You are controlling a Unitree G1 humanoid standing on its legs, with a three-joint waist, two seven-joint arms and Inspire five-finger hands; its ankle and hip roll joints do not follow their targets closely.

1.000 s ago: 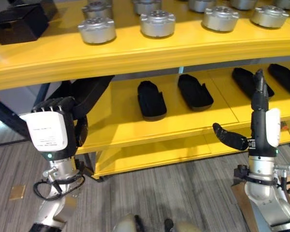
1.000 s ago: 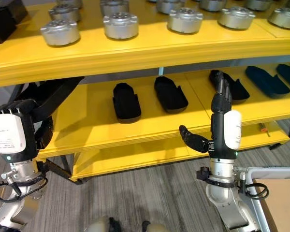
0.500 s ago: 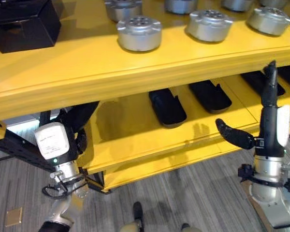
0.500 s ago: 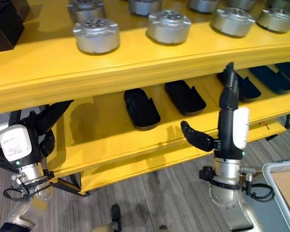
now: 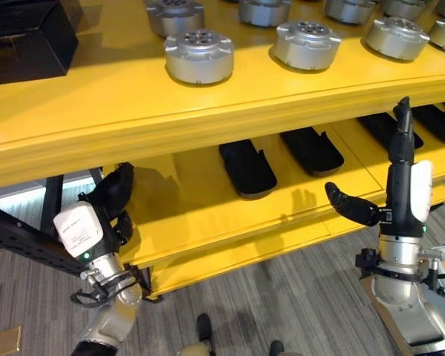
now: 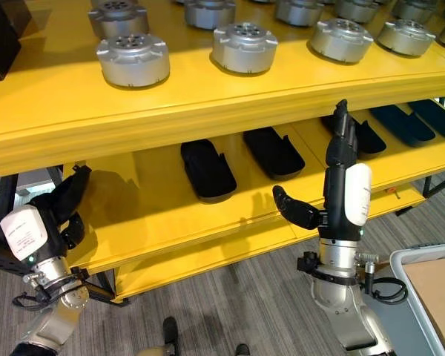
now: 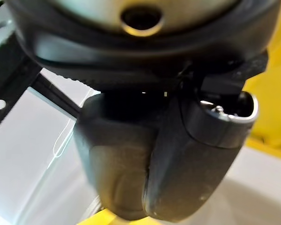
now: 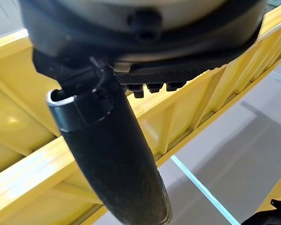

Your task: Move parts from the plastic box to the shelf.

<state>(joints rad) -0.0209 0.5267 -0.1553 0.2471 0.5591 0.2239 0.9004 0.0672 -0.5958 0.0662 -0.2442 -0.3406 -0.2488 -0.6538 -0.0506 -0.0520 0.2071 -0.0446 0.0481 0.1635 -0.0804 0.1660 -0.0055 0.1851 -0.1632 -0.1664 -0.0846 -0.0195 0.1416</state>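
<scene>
Holding a black elongated part, right hand point(image 6: 340, 194) spread flat, left hand point(image 6: 50, 215) closed around it, with parts point(image 5: 199, 55) already lying on the shelf point(image 5: 133, 111) above and more presumably waiting

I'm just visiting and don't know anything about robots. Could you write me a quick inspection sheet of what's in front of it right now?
Surface: yellow shelf with several tiers.
Job's things: round silver metal parts in rows on the top tier; black elongated parts lying side by side on the middle tier.
Clutter: black box at the top tier's left end; grey bin holding cardboard at the lower right.
Hands: left hand low by the shelf's left end, fingers closed, holding a black elongated part; right hand raised upright before the middle tier, fingers straight, thumb out, empty.
Cables: black ones looped at both wrists.
Surroundings: grey wood-pattern floor; black metal frame at the left.
</scene>
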